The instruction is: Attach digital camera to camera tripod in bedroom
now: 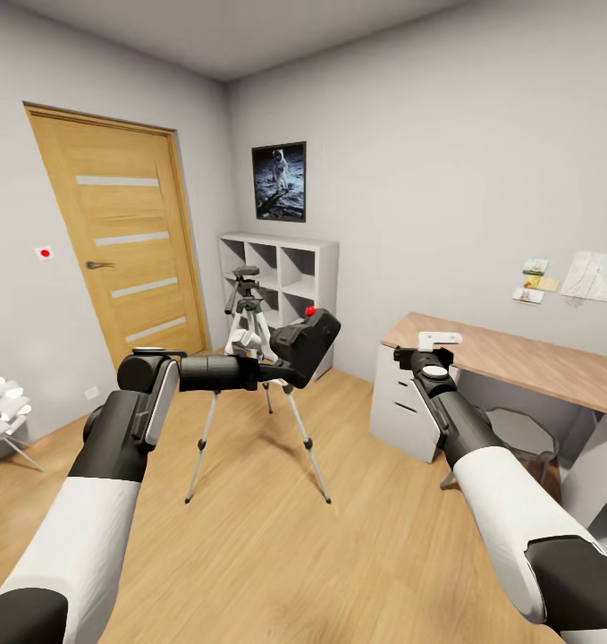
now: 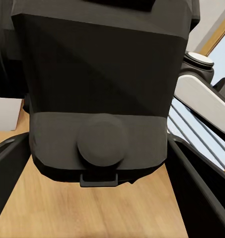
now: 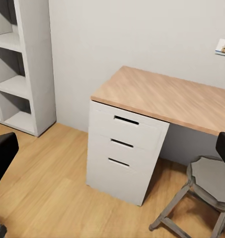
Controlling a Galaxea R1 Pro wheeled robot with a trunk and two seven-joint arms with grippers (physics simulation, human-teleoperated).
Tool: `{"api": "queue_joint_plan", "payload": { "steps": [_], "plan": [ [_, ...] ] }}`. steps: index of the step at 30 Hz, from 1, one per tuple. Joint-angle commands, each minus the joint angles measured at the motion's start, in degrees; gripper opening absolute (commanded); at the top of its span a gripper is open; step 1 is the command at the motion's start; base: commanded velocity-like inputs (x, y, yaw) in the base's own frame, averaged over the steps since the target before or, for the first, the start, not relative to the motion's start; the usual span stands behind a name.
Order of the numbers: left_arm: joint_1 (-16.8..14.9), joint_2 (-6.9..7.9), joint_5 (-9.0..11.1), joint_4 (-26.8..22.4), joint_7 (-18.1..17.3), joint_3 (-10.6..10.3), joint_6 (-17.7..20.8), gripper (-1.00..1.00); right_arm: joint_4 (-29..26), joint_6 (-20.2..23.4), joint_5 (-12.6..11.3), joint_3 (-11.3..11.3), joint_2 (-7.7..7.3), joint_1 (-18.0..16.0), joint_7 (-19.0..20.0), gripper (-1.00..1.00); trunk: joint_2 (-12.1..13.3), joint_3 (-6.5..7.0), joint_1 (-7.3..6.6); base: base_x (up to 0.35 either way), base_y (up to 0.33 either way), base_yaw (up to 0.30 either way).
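One digital camera (image 1: 308,343), matte black with a red button on top, is pinched in the left gripper (image 1: 281,358) and held tilted in the air above the wood floor (image 1: 249,537), just below the middle of the head view. In the left wrist view its dark body (image 2: 100,94) sits between the two black fingers (image 2: 199,188), which press against its sides. Just behind it, toward 12 o'clock, stands the camera tripod (image 1: 249,358): silver-grey legs splayed on the floor, black head upright, nothing mounted on it, with the camera hanging in front of its upper legs and a little to the right of the head. Behind the tripod is a white cube shelf (image 1: 285,277) in the corner, with a framed astronaut picture (image 1: 279,182) on the wall above. At 9 to 10 o'clock is a wooden door (image 1: 124,241). The right gripper (image 1: 424,356) hovers at about 3 to 4 o'clock near the desk (image 1: 518,358) corner; in the right wrist view its dark fingers (image 3: 3,153) stand spread wide at the frame's edges, nothing between them, facing the white drawers (image 3: 124,148) and a grey stool (image 3: 206,183) tucked under the desk.
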Motion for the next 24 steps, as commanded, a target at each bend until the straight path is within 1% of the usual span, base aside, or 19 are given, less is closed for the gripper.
{"api": "queue_joint_plan", "payload": {
  "steps": [1, 6, 12, 17, 24],
  "plan": [
    [-0.1, -0.01, 0.3, 0.0, 0.0, 0.0, 0.6, -1.0, -0.1, 0.4, -0.4, 0.4, -0.09, -0.1, -0.5, 1.0, -0.1, -0.14, 0.04, 0.0, 0.0, 0.0],
    [-0.1, -0.01, 0.3, 0.0, 0.0, 0.0, 0.6, -1.0, -0.1, 0.3, -0.4, 0.4, -0.09, -0.1, -0.5, 1.0, -0.1, -0.14, 0.04, 0.0, 0.0, 0.041],
    [-0.1, -0.01, 0.3, 0.0, 0.0, 0.0, 0.6, -1.0, -0.1, 0.4, -0.4, 0.4, -0.09, -0.1, -0.5, 1.0, -0.1, -0.14, 0.04, 0.0, 0.0, 0.141],
    [-0.1, -0.01, 0.3, 0.0, 0.0, 0.0, 0.6, -1.0, -0.1, 0.4, -0.4, 0.4, -0.09, -0.1, -0.5, 1.0, -0.1, -0.14, 0.04, 0.0, 0.0, 0.185],
    [-0.1, -0.01, 0.3, 0.0, 0.0, 0.0, 0.6, -1.0, -0.1, 0.4, -0.4, 0.4, -0.09, -0.1, -0.5, 1.0, -0.1, -0.14, 0.04, 0.0, 0.0, 0.25]
  ]
}}
